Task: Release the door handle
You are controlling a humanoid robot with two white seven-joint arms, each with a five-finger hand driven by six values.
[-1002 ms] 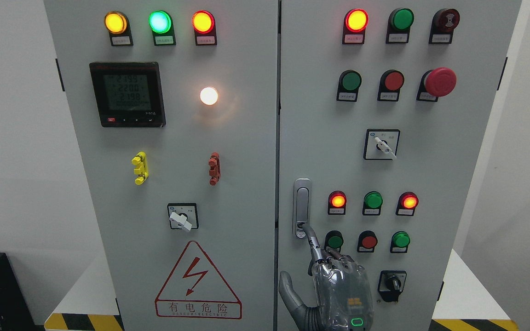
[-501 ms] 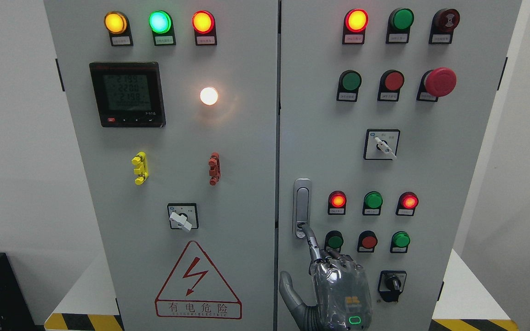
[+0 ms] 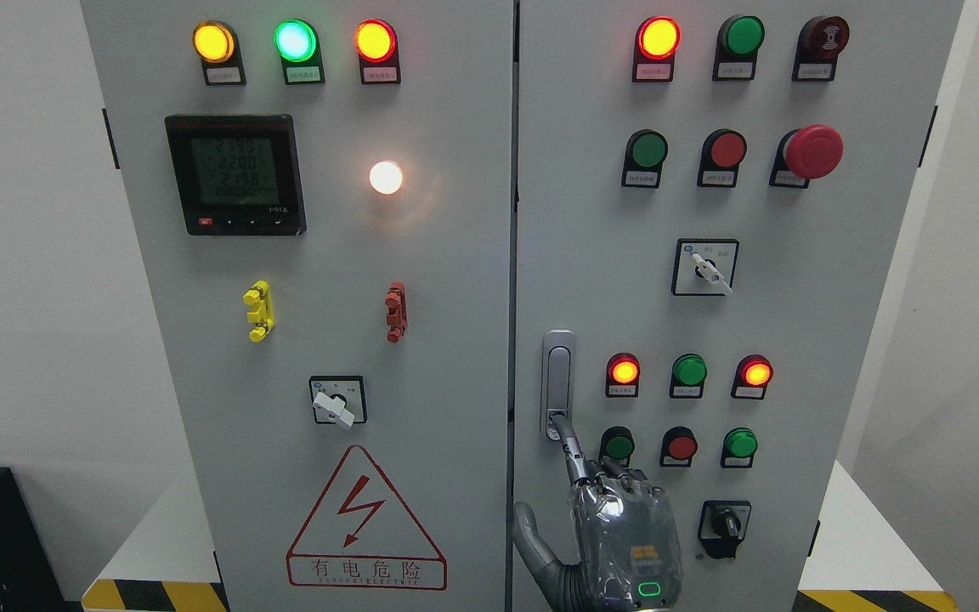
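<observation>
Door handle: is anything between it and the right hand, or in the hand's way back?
Nothing visible. The right hand has its index finger stretched up to the lower end of the handle, with no object between. The green button sits just right of that finger, beside the path.

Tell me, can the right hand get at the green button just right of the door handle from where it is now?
Probably yes. The right hand sits directly below the green button, one extended finger touching the door handle's lower end. Nothing lies between them, though its curled fingers already partly overlap the button.
</observation>
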